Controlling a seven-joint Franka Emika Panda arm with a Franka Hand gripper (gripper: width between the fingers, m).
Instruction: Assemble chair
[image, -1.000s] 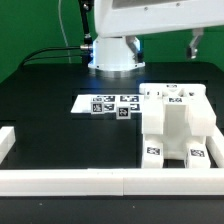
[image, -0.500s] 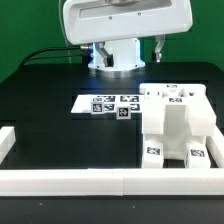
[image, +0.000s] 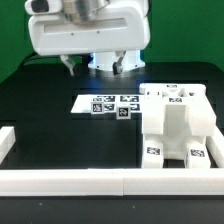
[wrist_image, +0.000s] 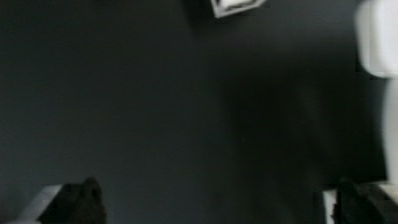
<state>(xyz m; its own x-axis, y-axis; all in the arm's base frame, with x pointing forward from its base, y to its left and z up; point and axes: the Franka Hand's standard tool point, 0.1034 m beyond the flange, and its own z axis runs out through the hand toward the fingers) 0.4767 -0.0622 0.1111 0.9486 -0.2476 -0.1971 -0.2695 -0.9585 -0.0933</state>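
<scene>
**Gripper open and empty, high over the table; chair parts sit apart from it at lower right**

In the exterior view I see the gripper (image: 94, 67) hanging in the upper middle of the frame, under the arm's broad white hand body (image: 88, 30). Its two dark fingers (image: 68, 65) are spread wide with nothing between them, so it is open and carrying nothing. Behind it stands the arm's white base (image: 110, 58).

The chair (image: 176, 122) is a white blocky piece with black-and-white tags on its top and on its two lower front blocks. It stands on the black table (image: 45, 110) at the exterior view's right, in the lower right of the frame, well apart from the gripper. It sits just behind the front white border rail (image: 70, 181). I cannot tell whether it touches that rail.

The marker board (image: 103, 103) lies flat near mid-frame, just beside the chair on the exterior view's left.

The wrist view is dark and blurred. I make out both fingertips (wrist_image: 75, 203) far apart over the table, and one tag's corner (wrist_image: 231, 6).
</scene>
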